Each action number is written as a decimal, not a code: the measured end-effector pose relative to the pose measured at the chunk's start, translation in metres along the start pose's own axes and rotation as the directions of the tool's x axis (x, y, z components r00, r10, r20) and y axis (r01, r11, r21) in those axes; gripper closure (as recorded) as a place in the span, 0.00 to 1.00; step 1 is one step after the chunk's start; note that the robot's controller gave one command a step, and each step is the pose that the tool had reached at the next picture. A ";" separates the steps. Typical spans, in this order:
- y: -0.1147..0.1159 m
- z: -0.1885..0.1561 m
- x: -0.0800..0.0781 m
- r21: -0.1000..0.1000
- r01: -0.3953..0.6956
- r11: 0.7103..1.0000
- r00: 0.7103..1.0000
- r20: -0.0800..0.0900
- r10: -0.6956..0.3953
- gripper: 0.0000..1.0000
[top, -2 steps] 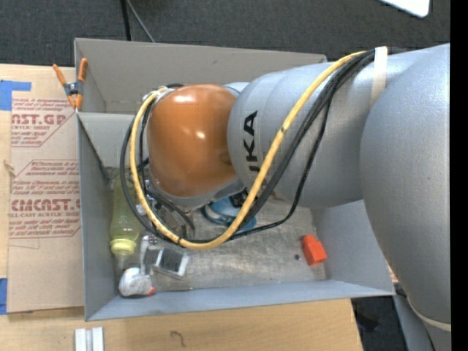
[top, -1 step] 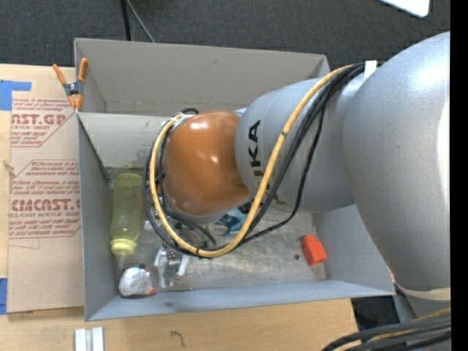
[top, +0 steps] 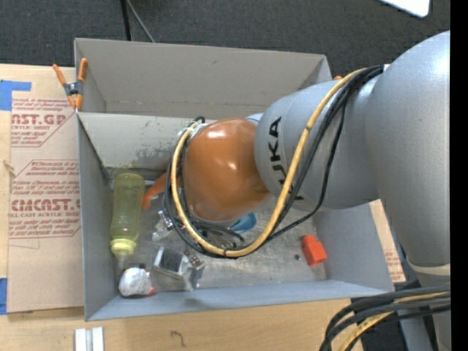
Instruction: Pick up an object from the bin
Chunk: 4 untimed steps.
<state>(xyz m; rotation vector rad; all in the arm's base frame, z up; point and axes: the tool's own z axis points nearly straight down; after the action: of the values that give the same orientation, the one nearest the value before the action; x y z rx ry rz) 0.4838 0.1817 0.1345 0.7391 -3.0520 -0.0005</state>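
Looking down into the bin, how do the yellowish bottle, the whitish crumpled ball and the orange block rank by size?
1. yellowish bottle, clearly the largest.
2. whitish crumpled ball, at lower left.
3. orange block, which looks only slightly smaller than the ball, so the order of these two is unsure.

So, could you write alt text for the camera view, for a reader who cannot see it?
A grey robot arm with an orange wrist cover reaches from the right into a grey metal bin. Along the bin's left side lies a pale yellow bottle; a small orange block lies at the right, and a white rounded thing in the near left corner.
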 end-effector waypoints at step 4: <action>-0.014 0.055 -0.014 0.001 0.155 0.988 0.988 0.006 -0.155 1.00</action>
<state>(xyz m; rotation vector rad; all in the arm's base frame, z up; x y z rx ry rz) 0.5023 0.1752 0.0797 0.9755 -2.9916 -0.0027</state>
